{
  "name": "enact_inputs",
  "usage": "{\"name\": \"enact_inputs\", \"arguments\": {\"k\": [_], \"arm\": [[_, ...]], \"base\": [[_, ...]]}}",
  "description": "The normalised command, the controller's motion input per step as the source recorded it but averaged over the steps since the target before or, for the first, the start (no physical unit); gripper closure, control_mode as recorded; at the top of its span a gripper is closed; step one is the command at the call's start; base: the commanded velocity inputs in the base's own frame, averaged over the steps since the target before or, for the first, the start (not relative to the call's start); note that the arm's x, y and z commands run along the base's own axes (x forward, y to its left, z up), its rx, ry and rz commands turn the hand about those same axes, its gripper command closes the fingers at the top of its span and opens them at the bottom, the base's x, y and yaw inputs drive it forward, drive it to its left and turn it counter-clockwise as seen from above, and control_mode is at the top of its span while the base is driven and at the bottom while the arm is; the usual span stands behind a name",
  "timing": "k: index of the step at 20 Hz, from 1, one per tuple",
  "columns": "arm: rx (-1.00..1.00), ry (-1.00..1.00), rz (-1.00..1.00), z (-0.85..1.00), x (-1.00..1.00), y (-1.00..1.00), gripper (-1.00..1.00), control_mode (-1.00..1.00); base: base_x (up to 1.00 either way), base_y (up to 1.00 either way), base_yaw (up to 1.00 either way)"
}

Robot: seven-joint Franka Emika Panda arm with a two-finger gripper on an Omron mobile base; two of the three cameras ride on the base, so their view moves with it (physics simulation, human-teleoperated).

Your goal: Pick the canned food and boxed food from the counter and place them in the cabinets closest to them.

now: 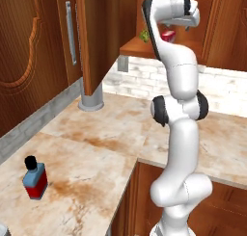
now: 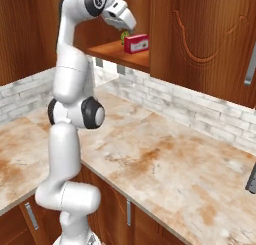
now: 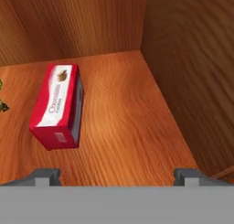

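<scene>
Standing on the cabinets' wooden shelf (image 3: 128, 127), the thin red rectangular boxed food (image 3: 58, 106) sits left-centre, long axis running up-frame, beyond the gripper (image 3: 116, 175), jaws wide open and empty.

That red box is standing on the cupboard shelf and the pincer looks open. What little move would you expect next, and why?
Probably a short pull straight back out of the cupboard. The red box stands on edge on the wooden shelf, and the pincer stands open with its tips apart and clear of the box, so the box appears released and nothing seems left to do in there.
</scene>
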Motion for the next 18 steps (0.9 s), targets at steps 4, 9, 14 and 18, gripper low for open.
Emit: {"name": "enact_inputs", "arguments": {"k": [4, 9, 14, 18], "arm": [[0.01, -0.21, 0.0, -0.37, -1.0, -0.12, -1.0, -1.0], [0.02, -0.25, 0.0, -0.41, -1.0, -0.1, -1.0, -1.0], [0.01, -0.3, 0.0, -0.27, -1.0, -0.05, -1.0, -1.0], [-0.02, -0.4, 0.0, -0.14, -1.0, 0.0, -1.0, -1.0]], "base": [[0.0, 0.0, 0.0], [0.0, 0.0, 0.0], [0.0, 0.0, 0.0], [0.0, 0.0, 0.0]]}}
